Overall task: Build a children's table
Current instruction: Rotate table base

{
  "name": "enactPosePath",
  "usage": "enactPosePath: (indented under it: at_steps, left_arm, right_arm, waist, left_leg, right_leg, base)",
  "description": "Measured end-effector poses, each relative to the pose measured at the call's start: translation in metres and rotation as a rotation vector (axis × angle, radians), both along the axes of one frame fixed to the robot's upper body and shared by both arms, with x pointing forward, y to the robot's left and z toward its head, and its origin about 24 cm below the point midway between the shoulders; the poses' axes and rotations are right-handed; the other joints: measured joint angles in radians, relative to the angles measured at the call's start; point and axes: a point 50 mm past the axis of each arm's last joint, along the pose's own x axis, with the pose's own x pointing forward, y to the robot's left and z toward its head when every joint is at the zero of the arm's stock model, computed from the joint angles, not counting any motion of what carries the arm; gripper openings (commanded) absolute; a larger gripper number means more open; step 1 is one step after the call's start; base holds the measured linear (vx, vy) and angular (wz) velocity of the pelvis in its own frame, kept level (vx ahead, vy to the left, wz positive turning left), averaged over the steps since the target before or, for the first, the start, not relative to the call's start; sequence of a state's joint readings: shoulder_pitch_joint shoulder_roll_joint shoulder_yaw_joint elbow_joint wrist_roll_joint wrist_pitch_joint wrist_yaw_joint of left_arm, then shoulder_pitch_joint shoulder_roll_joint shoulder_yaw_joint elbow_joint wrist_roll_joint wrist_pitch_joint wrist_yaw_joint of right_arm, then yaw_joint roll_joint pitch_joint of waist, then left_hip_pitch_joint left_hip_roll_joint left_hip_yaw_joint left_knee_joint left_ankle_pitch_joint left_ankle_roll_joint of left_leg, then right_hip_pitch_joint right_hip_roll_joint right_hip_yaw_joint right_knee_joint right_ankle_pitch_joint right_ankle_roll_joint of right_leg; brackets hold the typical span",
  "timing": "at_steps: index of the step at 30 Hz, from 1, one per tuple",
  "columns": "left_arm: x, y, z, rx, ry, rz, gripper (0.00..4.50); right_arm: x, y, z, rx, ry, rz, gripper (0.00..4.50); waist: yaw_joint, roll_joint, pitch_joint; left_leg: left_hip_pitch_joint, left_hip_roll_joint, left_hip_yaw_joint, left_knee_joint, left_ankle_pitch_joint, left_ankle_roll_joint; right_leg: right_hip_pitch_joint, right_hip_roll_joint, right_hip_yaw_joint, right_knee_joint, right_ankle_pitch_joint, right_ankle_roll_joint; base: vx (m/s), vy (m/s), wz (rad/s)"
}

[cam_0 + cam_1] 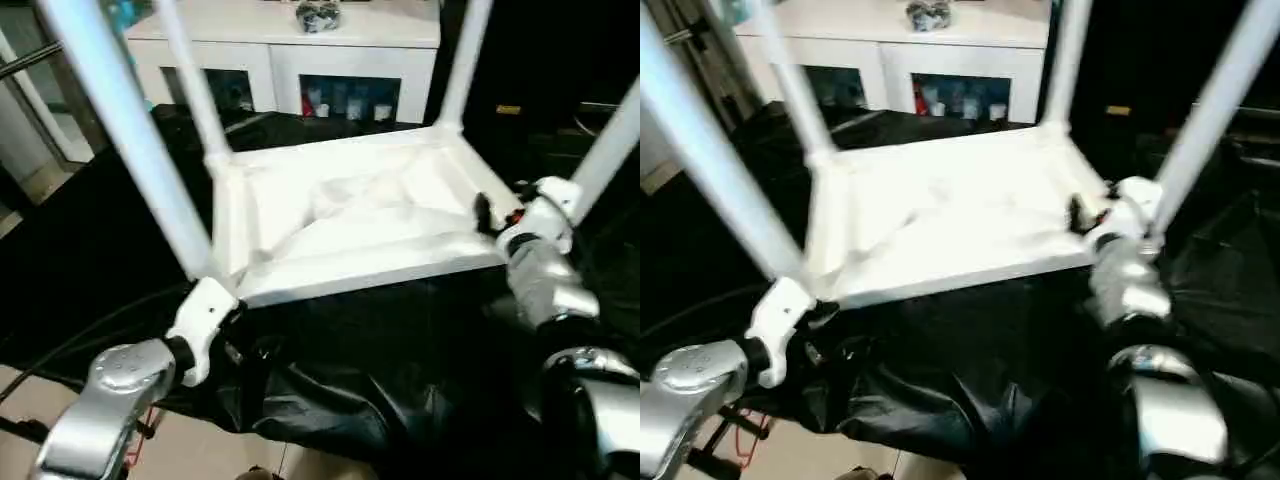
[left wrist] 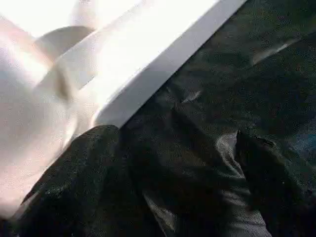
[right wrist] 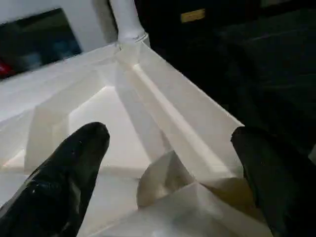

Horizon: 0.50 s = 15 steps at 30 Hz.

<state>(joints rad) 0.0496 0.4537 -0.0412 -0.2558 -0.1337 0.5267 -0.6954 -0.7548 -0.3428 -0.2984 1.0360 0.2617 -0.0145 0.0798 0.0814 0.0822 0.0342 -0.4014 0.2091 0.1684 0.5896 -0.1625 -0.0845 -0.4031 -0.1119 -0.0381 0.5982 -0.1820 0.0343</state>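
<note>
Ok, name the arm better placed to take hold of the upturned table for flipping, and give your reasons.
Right, probably. The right end effector is open with its fingers straddling the tabletop rim at a corner socket. The left end effector, also open, sits beside the near edge over the black cloth, not around it.

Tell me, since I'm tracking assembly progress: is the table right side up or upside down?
Upside down: the tabletop lies with its ribbed underside facing up, and the legs rise from its corners.

All four legs (image 1: 125,130) cut off at top edge; cabinet (image 1: 285,55) contents blurred
</note>
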Motion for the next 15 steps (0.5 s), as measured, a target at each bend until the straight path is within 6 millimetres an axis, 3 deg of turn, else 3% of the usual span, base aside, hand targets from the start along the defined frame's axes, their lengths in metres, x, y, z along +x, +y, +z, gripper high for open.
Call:
enactPosePath:
  at_steps: [3, 6, 8, 11, 15]
  left_arm:
    - [-0.017, 0.013, -0.006, -0.049, 0.027, 0.020, 4.40]
    - [-0.031, 0.024, -0.009, -0.111, 0.039, 0.065, 4.40]
    - [-0.033, 0.029, -0.006, -0.141, 0.011, 0.100, 4.40]
    - [-0.032, 0.037, 0.001, -0.153, -0.054, 0.162, 4.40]
    - [-0.003, 0.038, 0.024, -0.194, -0.239, 0.237, 4.40]
  right_arm:
    - [-0.001, -0.006, 0.005, -0.026, -0.021, 0.041, 4.50]
    - [0.001, 0.003, 0.011, -0.059, -0.067, 0.192, 4.50]
    - [-0.002, 0.012, 0.012, -0.097, -0.088, 0.313, 4.50]
    - [-0.017, 0.029, 0.001, -0.139, -0.068, 0.517, 4.50]
    - [-0.050, 0.032, -0.017, -0.146, 0.033, 0.635, 4.50]
  waist:
    - [-0.007, 0.002, 0.000]
    - [-0.022, 0.001, 0.000]
    - [-0.023, 0.000, 0.000]
    - [-0.019, -0.004, 0.001]
    - [0.008, -0.007, 0.003]
  left_leg:
    - [-0.001, 0.000, 0.000, 0.001, 0.000, 0.001]
    - [-0.001, 0.001, 0.000, 0.001, -0.001, 0.001]
    - [0.000, 0.002, 0.000, 0.001, -0.001, 0.001]
    - [0.001, 0.003, -0.001, 0.000, -0.001, 0.001]
    - [0.000, 0.003, 0.000, 0.000, 0.000, 0.001]
  right_leg:
    - [0.000, 0.000, 0.000, 0.000, 0.000, 0.000]
    - [0.000, 0.000, -0.001, 0.000, 0.000, 0.000]
    - [0.000, 0.000, -0.001, 0.001, 0.000, 0.000]
    - [0.001, 0.001, -0.001, 0.002, 0.000, 0.001]
    - [0.002, 0.001, 0.002, 0.002, -0.004, 0.007]
  base:
    - [0.000, 0.000, 0.00]
    - [0.000, 0.000, 0.00]
    - [0.000, 0.000, 0.00]
    - [0.000, 0.000, 0.00]
    - [0.000, 0.000, 0.00]
